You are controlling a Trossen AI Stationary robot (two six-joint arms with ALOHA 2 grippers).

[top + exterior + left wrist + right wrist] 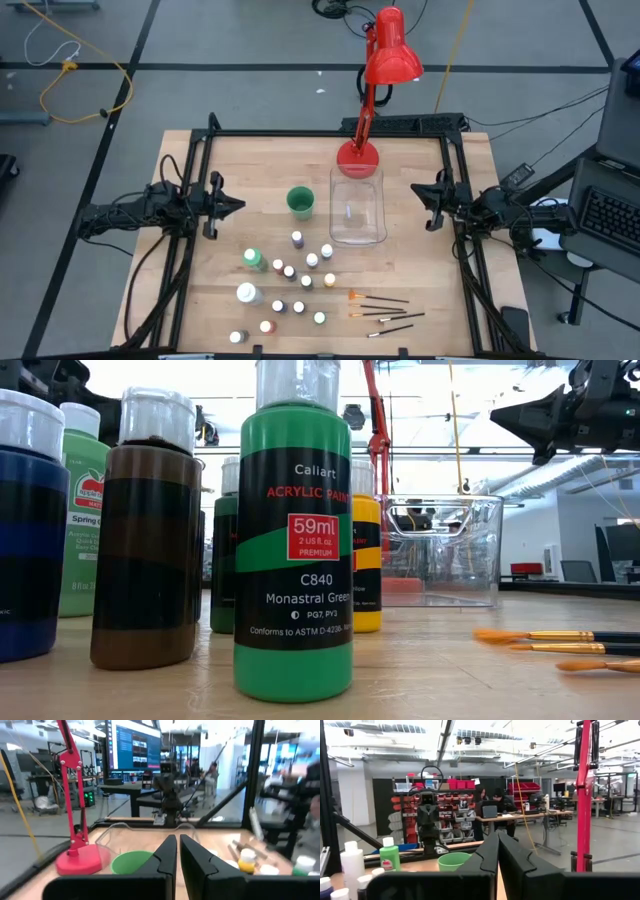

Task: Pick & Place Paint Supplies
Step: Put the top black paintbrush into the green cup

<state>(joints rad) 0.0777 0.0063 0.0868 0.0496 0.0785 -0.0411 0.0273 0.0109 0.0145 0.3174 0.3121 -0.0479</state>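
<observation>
Sitting at the left edge of the table (200, 320), over bare wood: left gripper (238, 207), fingers (167, 854) drawn together to a narrow slit, holding nothing. Just ahead of those fingertips, standing upright: green cup (300, 203). Beyond the cup, lying further along the same line: clear rectangular bin (358, 206), with the red lamp (392, 55) planting its round base against the bin's far side. Off to one side of the fingers, toward the near table edge, standing in a loose cluster: paint bottles (290, 282), white-capped, all upright, the two larger ones nearest the left side. Well apart from the fingertips, none being touched.

Sitting at the right edge of the table, facing the other arm: right gripper (417, 189), fingers (487, 851) pressed shut, gripping nothing. Ahead of those fingertips, lying close: the clear rectangular bin; past it, the green cup. Off to the side, toward the near edge, lying flat and roughly parallel: five brushes (385, 312), orange tips pointing toward the bottles, dark handles pointing away. Beyond the brushes, standing farther off: the bottle cluster.

Looming closest in the low view: green paint bottle (294, 550), with a brown one and a blue one standing beside it.
</observation>
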